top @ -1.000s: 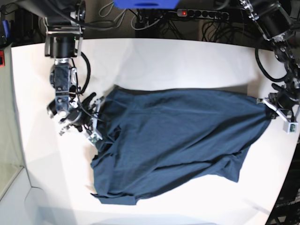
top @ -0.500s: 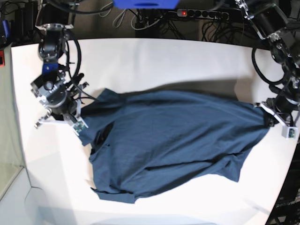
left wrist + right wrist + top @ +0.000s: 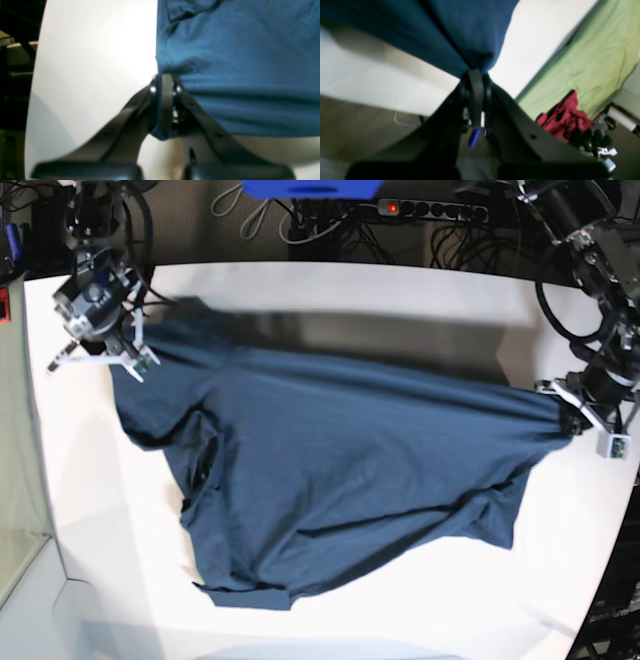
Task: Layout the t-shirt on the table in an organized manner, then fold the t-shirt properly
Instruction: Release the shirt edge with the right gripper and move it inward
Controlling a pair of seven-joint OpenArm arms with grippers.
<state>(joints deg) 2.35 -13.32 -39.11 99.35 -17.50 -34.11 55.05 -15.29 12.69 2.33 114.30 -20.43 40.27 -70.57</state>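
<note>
Navy-blue fabric, one item: the t-shirt (image 3: 340, 480), spread across the middle of the table (image 3: 330, 295) and pulled taut along its far edge between two grippers. Positions below are given relative to the t-shirt, base view, reading left to right.

At the shirt's far-left corner: the right gripper (image 3: 112, 352), jaws pinched together on a bunch of the cloth (image 3: 480, 60). The wrist view shows the fabric gathered to a point between the closed jaws and hanging clear of the tabletop there, with a shadow below it. Beyond the table edge in that view lie a green sheet (image 3: 590, 57) and a red cloth (image 3: 563, 118) on the floor.

Left portion of the shirt: a fold with a dark opening (image 3: 207, 460), loose and wrinkled. The near-left hem (image 3: 245, 595) lies flat on the table, slightly turned over.

Centre: a broad panel, mostly smooth, with diagonal creases running toward the right.

Near-right portion: a rumpled flap (image 3: 495, 520) resting on the table.

At the shirt's far-right corner: the left gripper (image 3: 572, 418), jaws closed on the cloth edge. The left wrist view shows the fabric (image 3: 237, 62) clamped between the jaws (image 3: 163, 100), white tabletop to one side.

Behind the table, beyond the shirt's far edge: a power strip (image 3: 430, 210) with a red light, and cables.
</note>
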